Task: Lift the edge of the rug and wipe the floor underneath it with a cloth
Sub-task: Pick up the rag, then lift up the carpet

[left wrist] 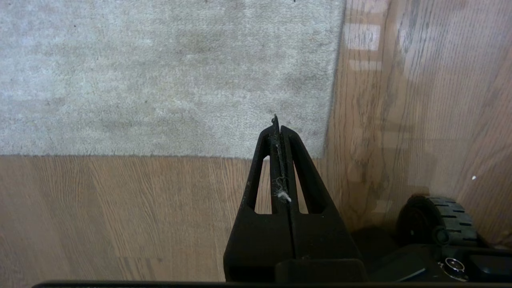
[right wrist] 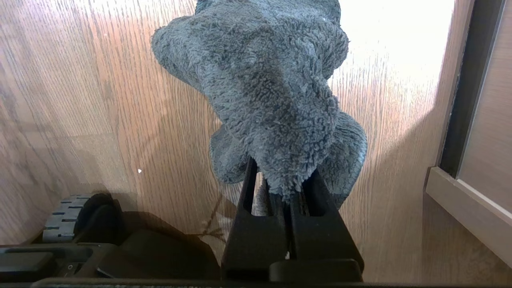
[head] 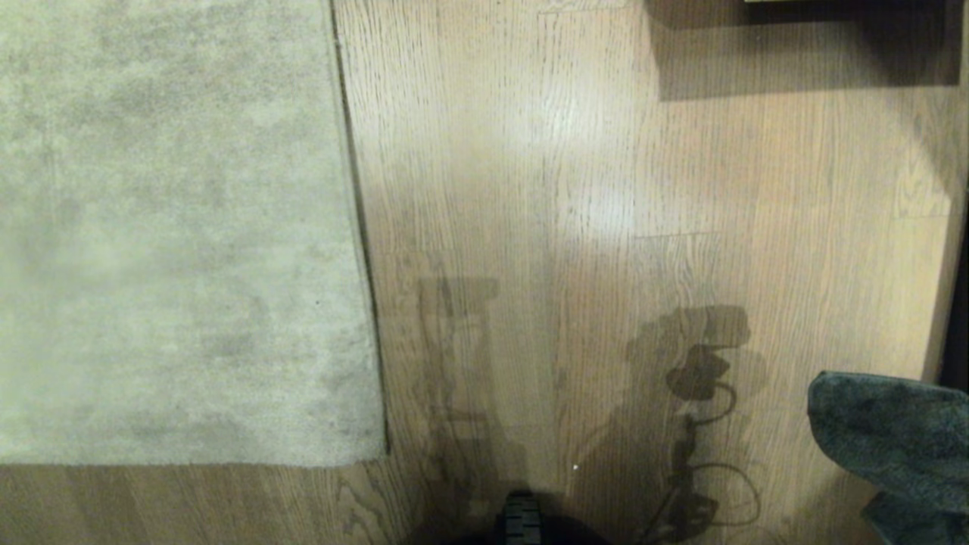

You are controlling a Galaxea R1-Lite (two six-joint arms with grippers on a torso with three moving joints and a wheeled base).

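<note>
The pale grey-beige rug lies flat on the left, its dark-trimmed right edge and near corner resting on the wood floor. In the left wrist view my left gripper is shut and holds nothing, only some lint between its fingers; it hangs above the rug close to that near corner. My right gripper is shut on the dark grey-teal fuzzy cloth, which bunches up over its fingertips and hides them. The cloth shows at the lower right of the head view, above bare floor.
A dark cabinet base and its shadow sit at the far right. A furniture plinth runs close beside the right gripper. The robot's base wheel shows at the near edge. Arm shadows fall on the floor beside the rug.
</note>
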